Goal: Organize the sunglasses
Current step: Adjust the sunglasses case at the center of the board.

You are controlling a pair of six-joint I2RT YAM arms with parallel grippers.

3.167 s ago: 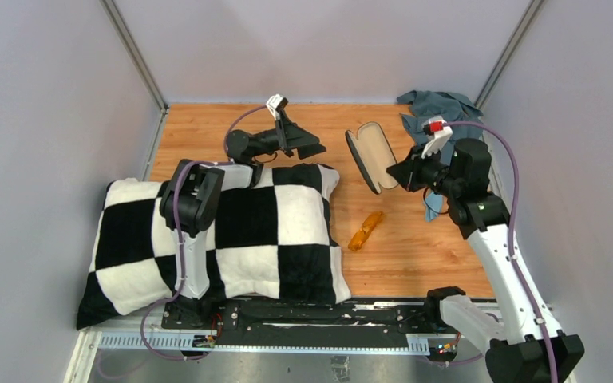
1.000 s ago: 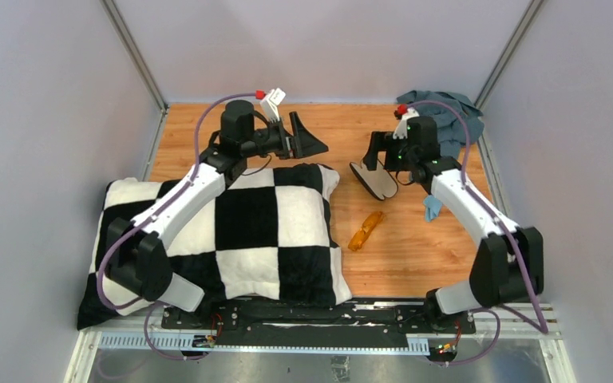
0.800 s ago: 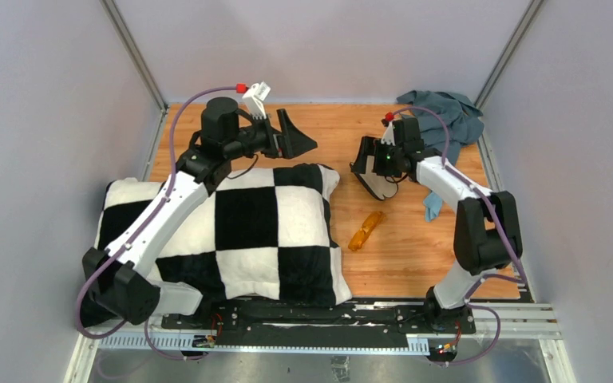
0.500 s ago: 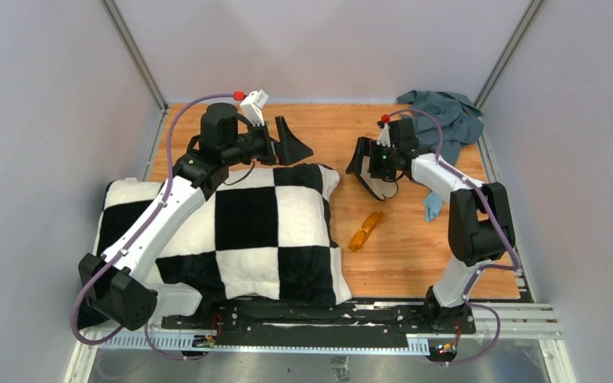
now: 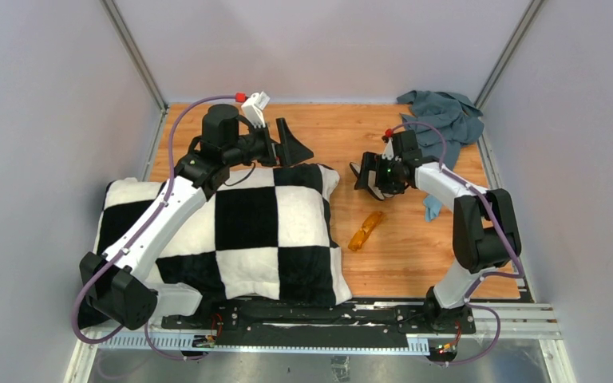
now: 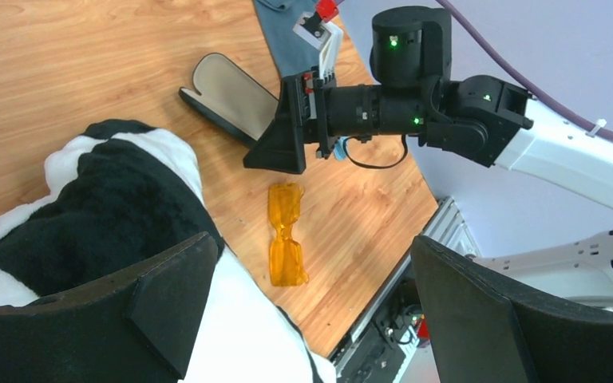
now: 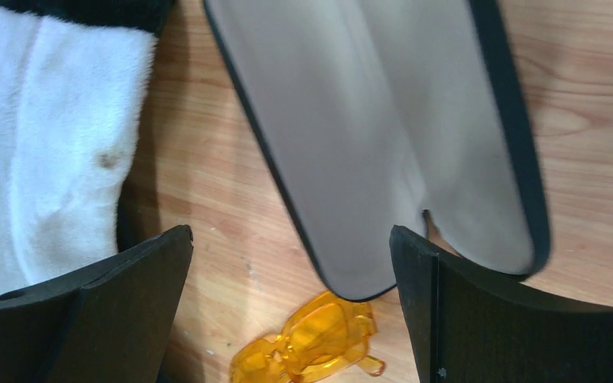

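Observation:
The folded amber-orange sunglasses (image 5: pixel 365 230) lie on the wooden table between the pillow and the case, also seen in the left wrist view (image 6: pixel 285 235) and at the bottom of the right wrist view (image 7: pixel 311 347). The black case (image 7: pixel 383 120) lies open with its beige lining up (image 6: pixel 231 94). My right gripper (image 5: pixel 367 172) hovers open directly over the case's near end (image 7: pixel 290 233), with nothing between its fingers. Above the pillow's far right corner my left gripper (image 5: pixel 291 148) stands open and empty (image 6: pixel 311 247), pointing toward the sunglasses.
A black-and-white checkered pillow (image 5: pixel 231 231) covers the left half of the table. A grey-blue cloth (image 5: pixel 447 116) is heaped in the back right corner. A small light-blue cloth (image 5: pixel 432 207) lies beside the right forearm. Grey walls enclose the table.
My right arm has swung in and brought its gripper down over the open case, then eased slightly right. My left gripper has drawn back a little to the left. The sunglasses have not moved.

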